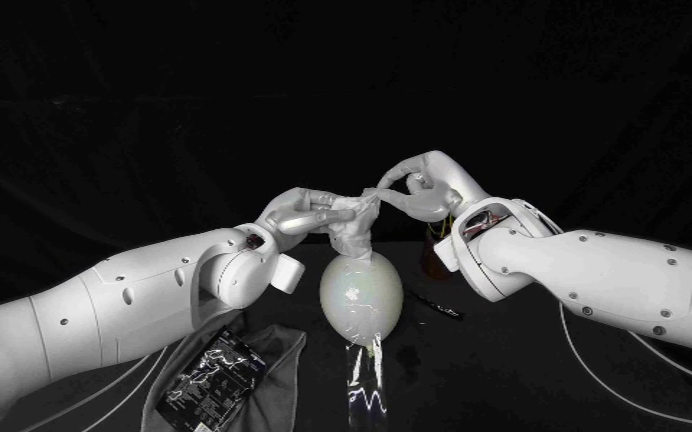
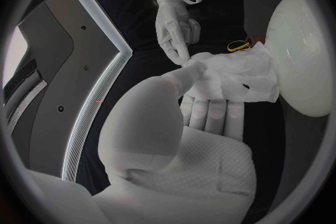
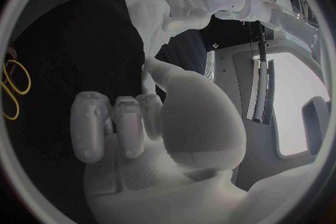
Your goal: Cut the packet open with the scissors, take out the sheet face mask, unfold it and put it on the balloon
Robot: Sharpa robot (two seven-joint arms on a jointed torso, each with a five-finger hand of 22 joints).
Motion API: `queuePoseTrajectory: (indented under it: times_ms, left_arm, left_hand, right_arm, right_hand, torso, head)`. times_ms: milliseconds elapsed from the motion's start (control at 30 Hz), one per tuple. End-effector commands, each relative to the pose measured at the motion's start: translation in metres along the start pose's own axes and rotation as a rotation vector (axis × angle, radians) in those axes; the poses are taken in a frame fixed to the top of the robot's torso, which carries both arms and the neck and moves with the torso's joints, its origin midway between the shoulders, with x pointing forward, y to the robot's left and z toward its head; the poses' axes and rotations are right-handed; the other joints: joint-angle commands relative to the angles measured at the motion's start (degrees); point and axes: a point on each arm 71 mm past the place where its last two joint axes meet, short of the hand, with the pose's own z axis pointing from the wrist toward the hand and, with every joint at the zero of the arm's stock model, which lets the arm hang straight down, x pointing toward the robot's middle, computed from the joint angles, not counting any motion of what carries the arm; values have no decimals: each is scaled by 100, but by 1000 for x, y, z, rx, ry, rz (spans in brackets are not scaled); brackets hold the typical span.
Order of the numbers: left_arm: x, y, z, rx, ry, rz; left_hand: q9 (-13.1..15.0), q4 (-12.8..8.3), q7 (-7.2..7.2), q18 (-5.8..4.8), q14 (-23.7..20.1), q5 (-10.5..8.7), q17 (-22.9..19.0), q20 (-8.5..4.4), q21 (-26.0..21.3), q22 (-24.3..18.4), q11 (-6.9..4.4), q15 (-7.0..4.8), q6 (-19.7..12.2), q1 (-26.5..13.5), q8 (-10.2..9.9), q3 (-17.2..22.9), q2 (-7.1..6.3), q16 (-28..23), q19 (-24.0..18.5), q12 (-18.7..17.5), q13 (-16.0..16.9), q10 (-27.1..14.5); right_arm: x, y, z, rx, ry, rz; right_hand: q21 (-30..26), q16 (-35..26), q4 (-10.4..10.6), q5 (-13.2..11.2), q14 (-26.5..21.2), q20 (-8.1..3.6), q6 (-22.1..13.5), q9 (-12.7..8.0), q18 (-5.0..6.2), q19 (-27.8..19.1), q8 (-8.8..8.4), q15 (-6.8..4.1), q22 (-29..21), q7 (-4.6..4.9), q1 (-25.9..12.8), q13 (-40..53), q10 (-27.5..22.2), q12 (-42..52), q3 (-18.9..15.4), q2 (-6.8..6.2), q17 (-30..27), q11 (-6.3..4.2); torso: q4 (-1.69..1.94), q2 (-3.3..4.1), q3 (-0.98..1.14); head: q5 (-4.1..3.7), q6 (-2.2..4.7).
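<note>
Hovering over the balloon (image 1: 361,297), left hand (image 1: 306,214) fingers (image 2: 217,115) clamp the sheet mask (image 1: 351,234); right hand (image 1: 421,190) pinches its edge.

Colours: balloon (image 1: 361,297) milky pale white; sheet mask (image 1: 351,235) white; packet (image 1: 214,372) black with silvery print; scissors (image 2: 239,43) handles yellow.

Sheet face mask (image 1: 351,224): bunched between left hand (image 1: 307,214) and right hand (image 1: 415,184); folds and openings cannot be told.
Balloon (image 1: 361,295): top covered by the mask; cut by the circle's rim in both wrist views.
Scissors (image 2: 237,45): part of a yellow handle loop shows past the mask, blades hidden.
Packet (image 1: 216,367): print too small to read; whether it is cut cannot be told.
Small dark item (image 1: 437,306) beside the balloon: too small to identify.
</note>
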Motion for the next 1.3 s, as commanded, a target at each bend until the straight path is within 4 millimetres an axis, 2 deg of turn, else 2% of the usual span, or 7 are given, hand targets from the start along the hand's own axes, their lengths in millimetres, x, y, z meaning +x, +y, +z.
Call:
queuePoseTrajectory:
  times_ms: [33,400,867,1033,1167,1267,1300]
  left_arm:
    - [1,-3,0,30,16,-72]
    - [5,-2,-2,17,69,-146]
    - [13,0,-3,-18,131,-172]
    - [13,0,-3,-25,126,-180]
    - [11,1,-3,-32,115,-181]
    - [10,2,-2,-42,97,-176]
    - [9,2,-2,-45,89,-176]
  left_hand:
    - [-36,-88,23,67,-25,20,18,-13,-33,-10,44,21,-106,123,-55,11,-18,-19,22,-16,-14,-136]
    - [-106,-578,-32,32,101,16,121,-166,74,39,55,-7,-269,504,-202,314,-93,62,-52,-10,-18,-329]
    - [-259,-786,-168,-29,192,18,142,-194,339,207,49,-44,-757,422,-497,586,-156,151,-267,-26,-32,-1182]
    - [-279,-828,-174,-38,190,20,130,-179,402,247,37,-53,-828,366,-527,659,-179,173,-346,-20,-29,-1349]
    - [-289,-830,-150,-79,-75,17,82,-120,422,262,62,24,-860,196,-536,624,-315,53,-434,-9,-24,-1404]
    - [-285,-556,-89,-205,-304,13,53,40,332,218,125,140,-854,-348,-519,314,-503,-42,-625,14,-15,-1368]
    - [-281,-443,-58,-219,-345,128,52,72,286,191,155,187,-847,-563,-510,185,-592,-54,-671,24,-11,-1347]
  right_arm:
    - [-1,-1,0,28,0,31]
    - [-5,-5,-3,57,-17,69]
    - [-3,0,-5,50,-16,97]
    - [-2,2,-7,43,-14,107]
    - [-2,4,-9,39,-15,114]
    - [-3,5,-11,37,-15,120]
    - [-3,5,-12,36,-14,122]
  right_hand:
    - [-4,23,-10,17,609,-40,21,68,-51,245,44,-36,1295,-7,7,1189,395,44,47,49,1505,-54]
    - [-14,23,-20,17,609,-42,19,74,-49,239,53,-37,1291,-7,10,1194,398,52,57,49,1505,-55]
    - [-34,23,-27,16,609,-43,16,80,-44,229,59,-37,1285,-6,12,1191,396,46,65,49,1505,-55]
    - [-34,23,-27,16,609,-43,16,80,-44,229,59,-37,1285,-6,12,1191,396,46,65,49,1505,-55]
    - [-34,23,-27,16,609,-43,16,80,-44,229,59,-37,1285,-6,12,1191,396,46,65,49,1505,-55]
    - [-30,23,-31,16,609,-44,13,83,-45,231,63,-37,1286,-6,13,1191,396,46,70,49,1505,-54]
    - [-30,23,-31,16,609,-44,13,83,-45,231,63,-37,1286,-6,13,1191,396,46,70,49,1505,-54]
  torso:
    - [1,2,1]
    - [-3,1,1]
    - [-3,3,3]
    - [1,3,3]
    - [0,-1,1]
    - [-1,0,2]
    - [0,-1,1]
  head:
    - [5,4]
    - [-11,0]
    - [-28,2]
    - [-31,6]
    - [-33,18]
    - [-31,25]
    - [-31,30]
